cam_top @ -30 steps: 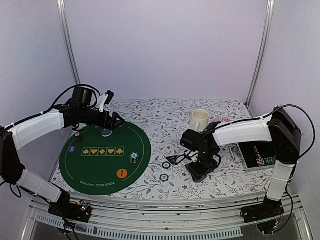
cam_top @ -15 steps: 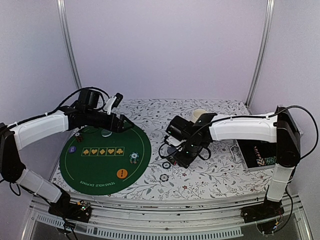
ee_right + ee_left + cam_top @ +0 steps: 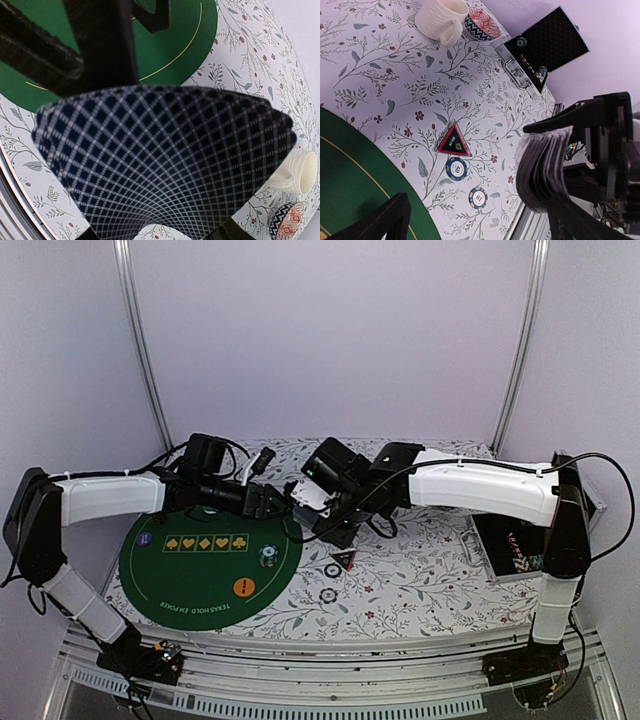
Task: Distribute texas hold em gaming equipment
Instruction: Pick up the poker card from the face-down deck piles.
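The deck of cards (image 3: 165,160) is off the surface, roughly above its middle and by the right rim of the green mat (image 3: 210,565). The right pincer (image 3: 156,231) is clamped on it hard enough that the deck bows and its edges fan apart. The left pincer (image 3: 479,200) faces it with its jaws spread wide and holding nothing. In the left wrist view the deck (image 3: 542,170) hangs just beside that pincer's right finger and is not yet between the two. The cards look light, thin, springy and slick. A loose hold would probably let them slide apart or spill, so the safer grip is likely across the flat faces near the middle of the stack, pressing it square. Below, two chips (image 3: 456,168) and the triangular marker (image 3: 454,142) lie on the flowered surface just off the mat, well apart from both pincers.
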